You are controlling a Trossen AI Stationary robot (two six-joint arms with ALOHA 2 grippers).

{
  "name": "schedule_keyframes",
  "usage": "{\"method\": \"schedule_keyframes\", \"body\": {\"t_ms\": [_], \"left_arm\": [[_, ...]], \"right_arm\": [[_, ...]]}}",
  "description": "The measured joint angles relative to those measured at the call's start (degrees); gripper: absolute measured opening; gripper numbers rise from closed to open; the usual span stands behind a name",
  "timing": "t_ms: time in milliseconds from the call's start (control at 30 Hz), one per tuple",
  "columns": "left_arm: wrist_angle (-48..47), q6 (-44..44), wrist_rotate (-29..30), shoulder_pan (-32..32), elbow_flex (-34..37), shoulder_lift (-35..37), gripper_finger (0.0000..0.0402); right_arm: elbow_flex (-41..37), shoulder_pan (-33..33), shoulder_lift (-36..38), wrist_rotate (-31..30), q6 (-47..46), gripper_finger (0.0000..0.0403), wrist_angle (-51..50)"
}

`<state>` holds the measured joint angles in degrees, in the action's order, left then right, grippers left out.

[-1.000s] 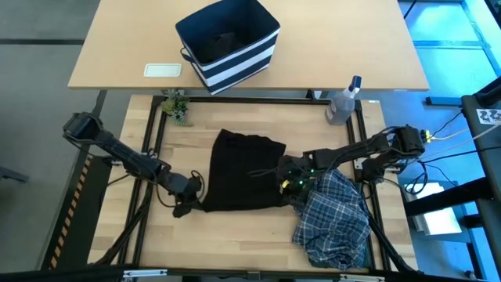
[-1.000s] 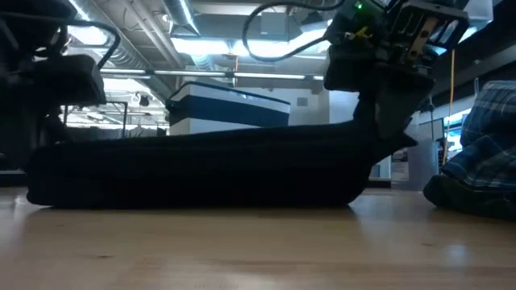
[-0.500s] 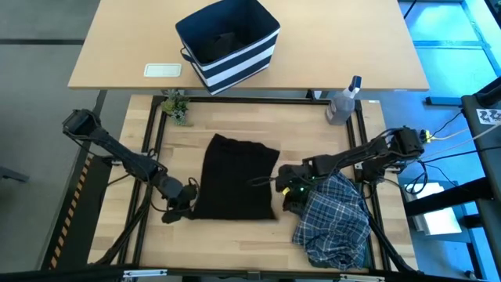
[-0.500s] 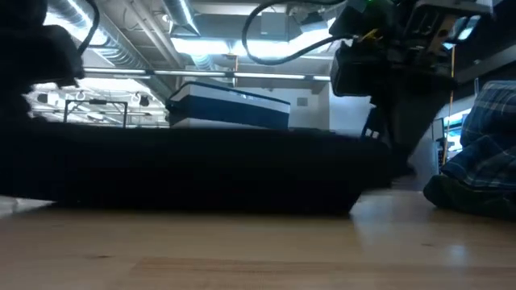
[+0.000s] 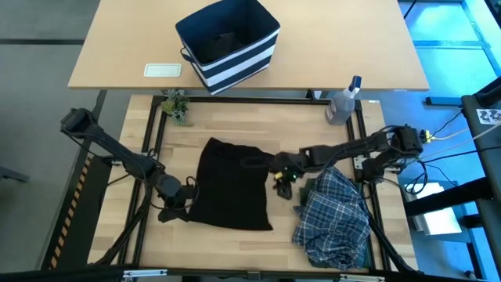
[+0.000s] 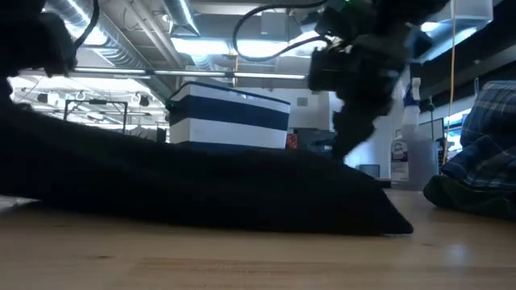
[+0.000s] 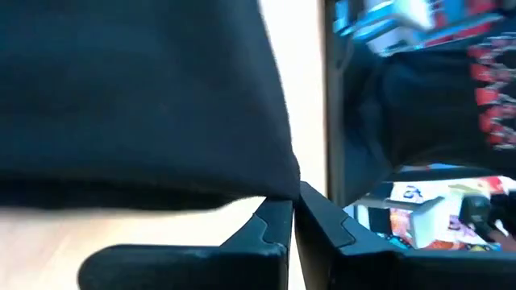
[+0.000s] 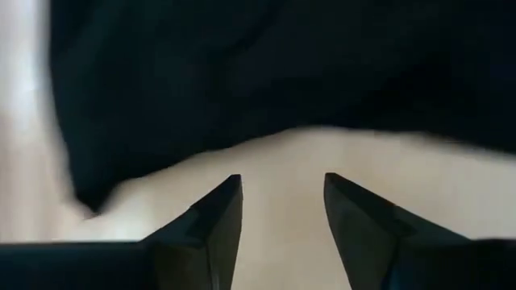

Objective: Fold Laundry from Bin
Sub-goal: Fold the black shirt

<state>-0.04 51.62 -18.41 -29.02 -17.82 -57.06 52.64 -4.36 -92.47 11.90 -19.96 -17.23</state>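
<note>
On the far left of the high view, the left gripper (image 5: 182, 202) sits at the near-left corner of the black garment (image 5: 232, 185). Its fingers (image 7: 270, 229) are pressed together, with the cloth's hem just at their tips; they pinch it. The garment lies with its left side raised in the middle of the wooden surface (image 5: 235, 239). Just past its right edge, the right gripper (image 5: 283, 174) hovers with fingers (image 8: 216, 213) apart and empty, bare wood between them. Farther right lies the crumpled blue-and-white plaid shirt (image 5: 335, 219). The bin (image 5: 228, 44) stands on the far table. The black fold is still under way; next likely calls for releasing and smoothing it, then folding it further.
</note>
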Motion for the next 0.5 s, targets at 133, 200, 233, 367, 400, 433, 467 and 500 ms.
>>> {"method": "schedule_keyframes", "body": {"t_ms": [133, 200, 233, 367, 400, 433, 467, 500], "left_arm": [[-12.7, 6.2, -0.9, -0.4, -0.2, 2.5, 0.0005], [-17.7, 7.6, -1.4, -0.5, -0.2, 3.3, 0.0006], [-19.1, 7.8, -1.4, -0.5, -0.1, 3.6, 0.0006], [-19.9, 7.5, -0.8, -0.4, -0.1, 5.8, 0.0006], [-20.8, 7.7, -0.4, -0.4, -0.1, 6.5, 0.0006], [-22.4, 8.2, 0.3, -0.4, -0.1, 7.0, 0.0006], [-24.3, 9.1, 0.8, -0.4, -0.2, 7.3, 0.0006], [-26.1, 9.9, 1.1, -0.4, -0.1, 7.5, 0.0006]], "right_arm": [[1.8, 3.9, 0.0, -5.6, 3.9, 0.0169, -0.9], [2.1, 5.8, 0.0, -6.5, 5.2, 0.0168, -0.9], [2.1, 6.8, 0.0, -6.8, 5.5, 0.0168, -0.8], [2.1, 9.9, 0.0, -6.8, 6.9, 0.0168, -0.8], [2.1, 10.4, 0.0, -6.8, 7.0, 0.0168, -0.7], [2.1, 10.9, 0.0, -6.8, 7.0, 0.0168, -0.6], [2.1, 11.2, 0.0, -6.7, 7.0, 0.0168, -0.5], [2.1, 11.4, 0.0, -6.6, 7.1, 0.0168, -0.5]]}}
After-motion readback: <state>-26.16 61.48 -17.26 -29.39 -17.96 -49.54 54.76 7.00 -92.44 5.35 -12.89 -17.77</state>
